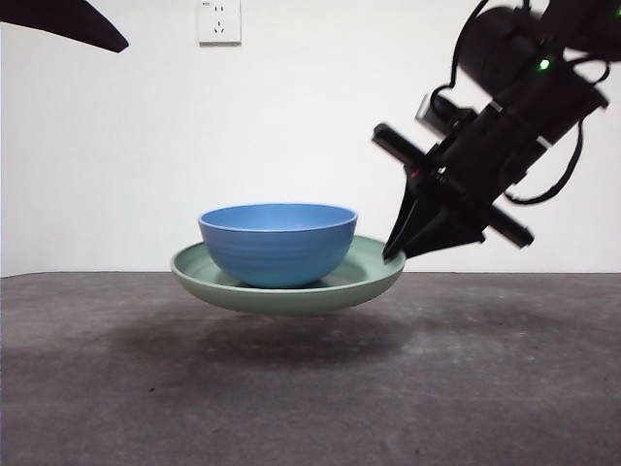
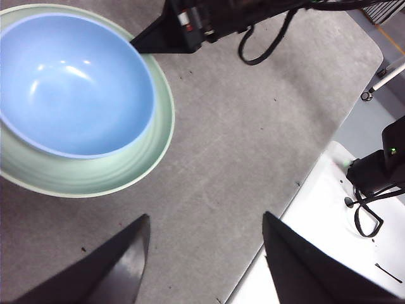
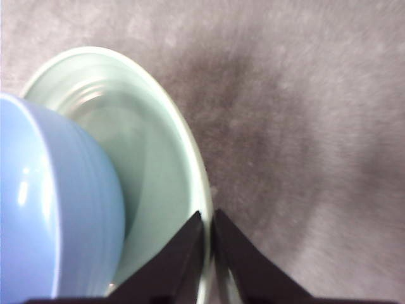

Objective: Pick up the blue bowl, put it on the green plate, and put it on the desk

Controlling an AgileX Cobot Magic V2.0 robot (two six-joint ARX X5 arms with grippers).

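Setting: plain white wall with a white socket plate (image 1: pixel 219 20) behind the desk (image 1: pixel 310 388), a dark grey-brown mottled matte tabletop.
Blue bowl: round, matte, medium-blue, faintly ridged blue bowl (image 1: pixel 278 243) sits upright inside the green plate, empty, its base on the plate's floor.
Green plate: wide, shallow, glossy pale mint-green round plate (image 1: pixel 374 272) hangs clear of the desk; a soft shadow lies on the tabletop beneath it, with a visible gap between them.
Right gripper: the right gripper (image 3: pixel 209 253) has its two black jaws pinched together on the plate's rim, one jaw inside and one outside; in the front view it reaches in from the upper corner on its side.
Left gripper: the left gripper (image 2: pixel 205 253) hovers off to the side over bare desk near the table edge, jaws spread apart, holding nothing.
Stage (judged): bowl already on plate; the pair is being carried and remains to be set down on the desk.
Risk (judged): a single-edge grip leaves the loaded plate cantilevered; the bowl's weight could tilt it or let the rim slip from the jaws.
Risk (judged): any tilt or abrupt stop could slide the bowl across the glossy interior.
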